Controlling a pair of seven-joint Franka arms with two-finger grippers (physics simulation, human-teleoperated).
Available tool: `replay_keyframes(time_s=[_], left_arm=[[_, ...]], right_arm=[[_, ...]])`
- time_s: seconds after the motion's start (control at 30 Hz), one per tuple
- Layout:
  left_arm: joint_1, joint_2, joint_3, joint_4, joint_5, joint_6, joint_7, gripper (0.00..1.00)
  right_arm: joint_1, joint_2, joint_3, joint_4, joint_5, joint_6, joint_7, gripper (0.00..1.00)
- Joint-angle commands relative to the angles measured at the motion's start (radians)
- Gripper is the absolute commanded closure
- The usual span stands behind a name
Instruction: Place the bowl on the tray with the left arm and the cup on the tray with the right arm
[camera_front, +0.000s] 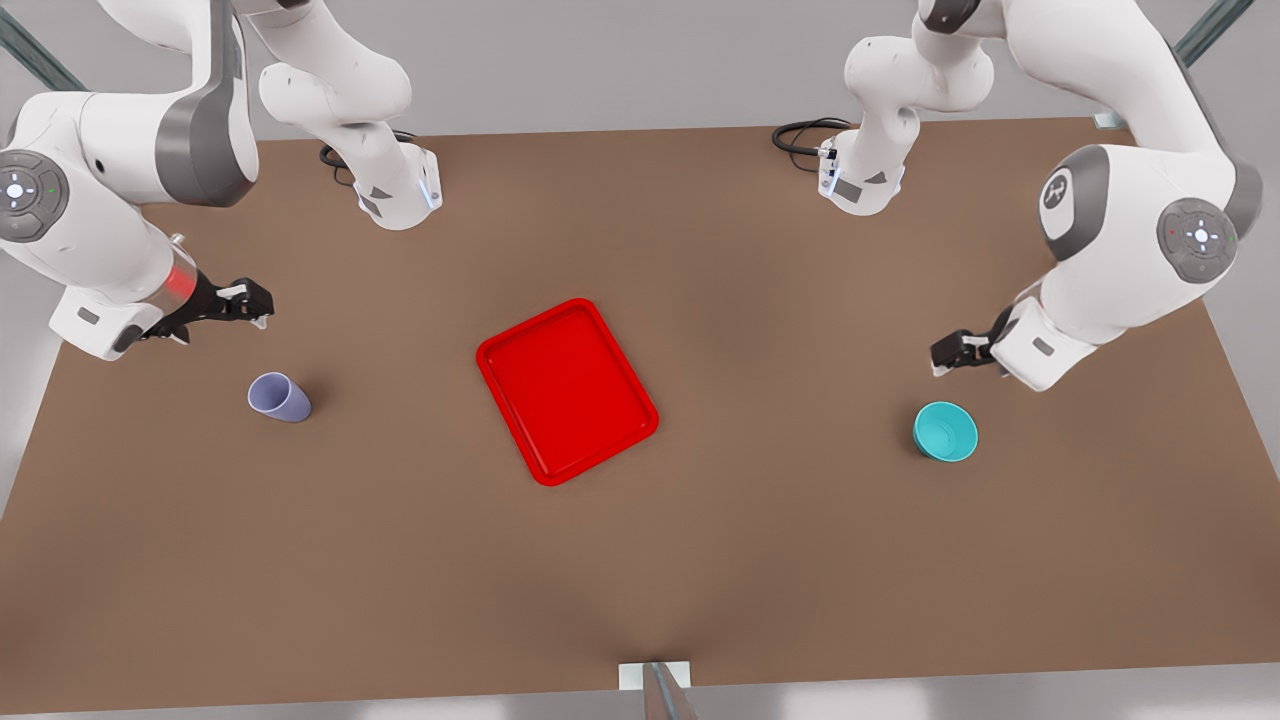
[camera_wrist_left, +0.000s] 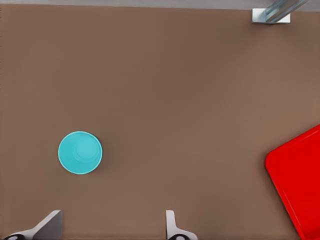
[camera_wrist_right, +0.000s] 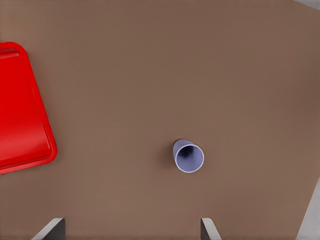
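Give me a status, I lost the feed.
Left gripper open above bowl; right gripper open above cup. Both sit on table, tray bare. Nothing in the way.

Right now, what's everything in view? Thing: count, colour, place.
tray: 1, bright red, middle of the table, nothing on it
bowl: 1, turquoise, upright on the table at the front view's right, apart from the tray
cup: 1, pale lavender, on the table at the front view's left, apart from the tray
table: 1, brown, under everything
cables: black, by both arm bases at the far edge
metal bracket: 1, grey, near table edge
left gripper: 1, black with pale fingers, open, above the table near the bowl, holding nothing
right gripper: 1, same colours, open, above the table near the cup, holding nothing
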Motion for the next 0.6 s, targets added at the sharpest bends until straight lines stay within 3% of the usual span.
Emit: replay_keyframes(time_s=[0.0, 0.1, 0.2, 0.27, 0.33, 0.57], left_arm=[[0.003, -0.005, 0.015, -0.007, 0.008, -0.021, -0.040, 0.00], [0.065, 0.015, 0.063, -0.060, 0.008, -0.010, 0.205, 0.00], [0.145, 0.124, 0.086, -0.260, -0.167, 0.294, 0.457, 0.00], [0.198, 0.199, 0.109, -0.324, -0.247, 0.392, 0.658, 0.00], [0.209, 0.233, 0.109, -0.449, -0.248, 0.588, 0.776, 0.00], [0.252, 0.299, 0.123, -0.472, -0.327, 0.647, 0.945, 0.00]], right_arm=[[-0.002, -0.001, 0.000, 0.000, -0.001, 0.001, -0.023, 0.00], [-0.001, 0.010, 0.000, 0.007, -0.004, 0.001, -0.028, 0.00], [-0.001, 0.034, 0.000, 0.007, -0.011, 0.001, -0.020, 0.00], [-0.001, 0.059, 0.000, 0.023, -0.013, 0.007, -0.018, 0.00], [-0.010, 0.060, 0.001, 0.025, -0.001, 0.004, -0.018, 0.00], [-0.002, 0.062, 0.001, 0.022, -0.001, -0.033, -0.015, 0.00]])
